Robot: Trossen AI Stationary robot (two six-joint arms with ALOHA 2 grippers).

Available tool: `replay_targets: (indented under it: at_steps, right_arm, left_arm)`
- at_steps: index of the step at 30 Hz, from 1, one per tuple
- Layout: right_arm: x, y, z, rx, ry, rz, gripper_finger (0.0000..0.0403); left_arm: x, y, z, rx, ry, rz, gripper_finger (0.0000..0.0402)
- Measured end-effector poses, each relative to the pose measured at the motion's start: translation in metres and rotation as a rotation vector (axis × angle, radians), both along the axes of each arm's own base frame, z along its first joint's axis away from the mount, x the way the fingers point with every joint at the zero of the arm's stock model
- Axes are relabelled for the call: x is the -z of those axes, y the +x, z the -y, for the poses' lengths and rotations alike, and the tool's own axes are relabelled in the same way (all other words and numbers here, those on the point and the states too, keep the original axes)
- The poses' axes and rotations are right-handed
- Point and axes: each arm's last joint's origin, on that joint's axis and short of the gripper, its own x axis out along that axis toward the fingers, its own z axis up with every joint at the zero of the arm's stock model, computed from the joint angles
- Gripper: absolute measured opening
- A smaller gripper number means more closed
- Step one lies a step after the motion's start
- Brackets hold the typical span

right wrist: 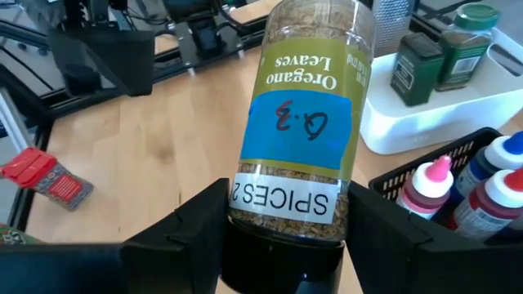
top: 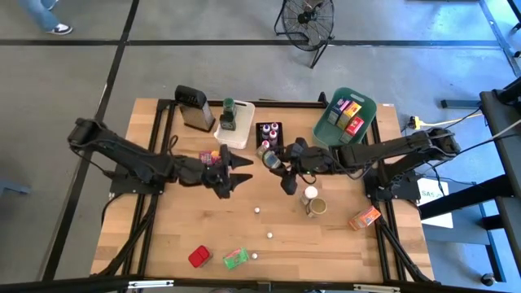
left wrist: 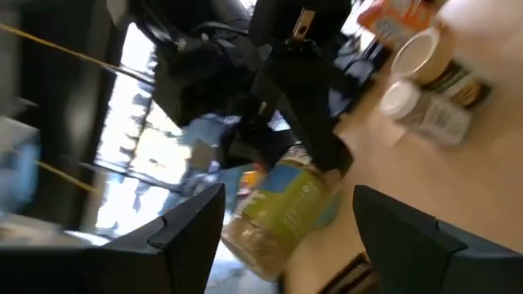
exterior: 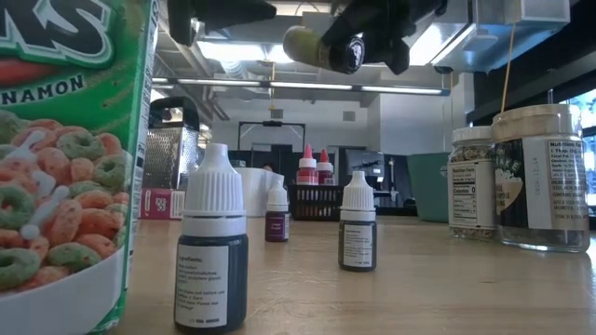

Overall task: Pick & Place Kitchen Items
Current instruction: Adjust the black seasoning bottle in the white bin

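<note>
Above the surface's centre, the right tool [right wrist: 282,237] clamps the oregano jar [top: 269,157] by its cap, long axis pointing toward nine o'clock at the left tool [top: 238,173], which gapes empty, nearest.

A clear oregano jar [right wrist: 296,122] shows an olive-green label with a blue patch and a white strip, above a black cap, between the black fingers of the right end effector [right wrist: 286,233]. Beside it, a white tray [right wrist: 425,114] carries dark green containers [right wrist: 445,53]. Near the jar, a black basket [right wrist: 474,163] holds white bottles with pink and red tips. A red packet [right wrist: 45,175] lies on the light wood surface [right wrist: 155,147].
</note>
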Motion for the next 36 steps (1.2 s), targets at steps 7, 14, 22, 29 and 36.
replay_targets:
  at_steps: [7, 14, 22, 29, 36]
  right_arm:
    - [0.0, 0.0, 0.002, 0.003, 0.0, 0.0, 0.0206]
    - [0.0, 0.0, 0.002, 0.002, -0.002, 0.0, 0.0206]
    - [-0.001, 0.001, 0.002, 0.003, -0.001, 0.008, 0.0206]
    - [-0.001, 0.001, 0.002, 0.003, 0.0, 0.011, 0.0207]
    - [-0.001, 0.001, 0.002, 0.01, -0.004, 0.007, 0.0207]
  left_arm:
    - [0.01, 0.005, 0.011, -0.014, 0.098, -0.04, 0.0266]
    - [0.011, 0.005, 0.011, -0.008, 0.177, -0.07, 0.0265]
    - [0.017, 0.022, 0.006, -0.099, 0.436, -0.094, 0.0265]
    - [0.024, 0.051, 0.006, -0.238, 0.627, -0.207, 0.0265]
    - [0.027, 0.068, 0.004, -0.337, 0.661, -0.268, 0.0266]
